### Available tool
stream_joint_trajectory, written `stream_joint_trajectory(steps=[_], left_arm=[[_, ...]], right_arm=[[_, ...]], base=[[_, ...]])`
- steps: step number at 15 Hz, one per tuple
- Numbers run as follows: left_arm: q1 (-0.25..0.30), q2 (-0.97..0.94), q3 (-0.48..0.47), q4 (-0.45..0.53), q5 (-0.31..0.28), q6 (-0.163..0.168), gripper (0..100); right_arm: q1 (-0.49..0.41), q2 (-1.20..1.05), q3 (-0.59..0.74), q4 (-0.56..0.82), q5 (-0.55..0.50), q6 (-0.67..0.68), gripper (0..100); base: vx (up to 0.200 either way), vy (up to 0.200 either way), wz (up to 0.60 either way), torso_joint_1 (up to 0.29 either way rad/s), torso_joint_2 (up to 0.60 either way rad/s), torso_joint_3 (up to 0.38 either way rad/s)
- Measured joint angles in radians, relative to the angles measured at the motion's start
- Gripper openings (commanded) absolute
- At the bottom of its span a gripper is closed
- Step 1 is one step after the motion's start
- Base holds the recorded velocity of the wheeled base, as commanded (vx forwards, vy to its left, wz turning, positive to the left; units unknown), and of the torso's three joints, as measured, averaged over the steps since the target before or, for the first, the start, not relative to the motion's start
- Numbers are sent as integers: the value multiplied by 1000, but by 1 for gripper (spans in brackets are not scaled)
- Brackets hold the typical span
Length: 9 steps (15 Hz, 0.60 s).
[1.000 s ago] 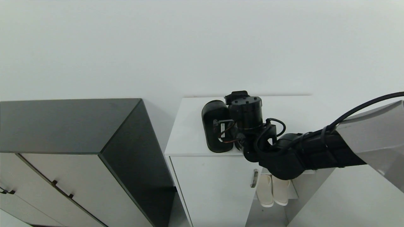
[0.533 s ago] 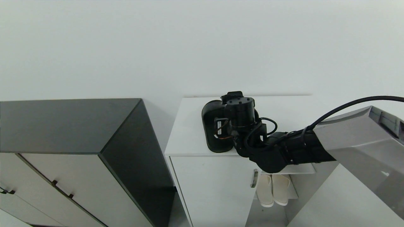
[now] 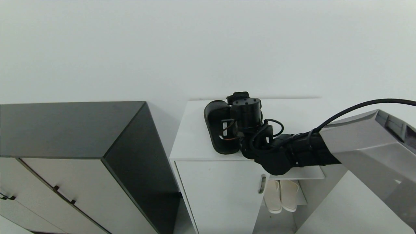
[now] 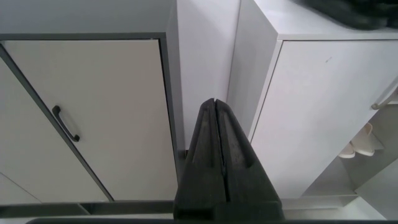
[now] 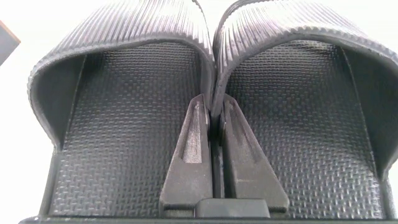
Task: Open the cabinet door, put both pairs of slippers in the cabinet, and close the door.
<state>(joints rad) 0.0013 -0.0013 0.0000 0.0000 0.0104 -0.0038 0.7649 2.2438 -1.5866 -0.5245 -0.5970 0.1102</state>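
Over the white cabinet top, pinches the black slippers by their inner sides in the right gripper, left gripper clenched empty, white slippers already shelved inside beside the open door; leaves stowing the black pair and closing up.

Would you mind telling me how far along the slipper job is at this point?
Done: the cabinet door stands open, and the white slippers sit on a shelf inside.
In hand: the right gripper is shut on the adjoining inner edges of the black slippers, which are on top of the cabinet.
Left: put the black pair inside and close the door.
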Motion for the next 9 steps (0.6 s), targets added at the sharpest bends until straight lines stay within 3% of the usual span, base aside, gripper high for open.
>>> stream_joint_trajectory(steps=[3,9], left_arm=[[0,0,0,0,0,1,0],[0,0,0,0,-2,3,0]], right_arm=[[9,-83,87,1,5,-13,0],[83,-306,443,-16,50,-9,0]], base=[[0,0,0,0,0,0],[0,0,0,0,0,0]])
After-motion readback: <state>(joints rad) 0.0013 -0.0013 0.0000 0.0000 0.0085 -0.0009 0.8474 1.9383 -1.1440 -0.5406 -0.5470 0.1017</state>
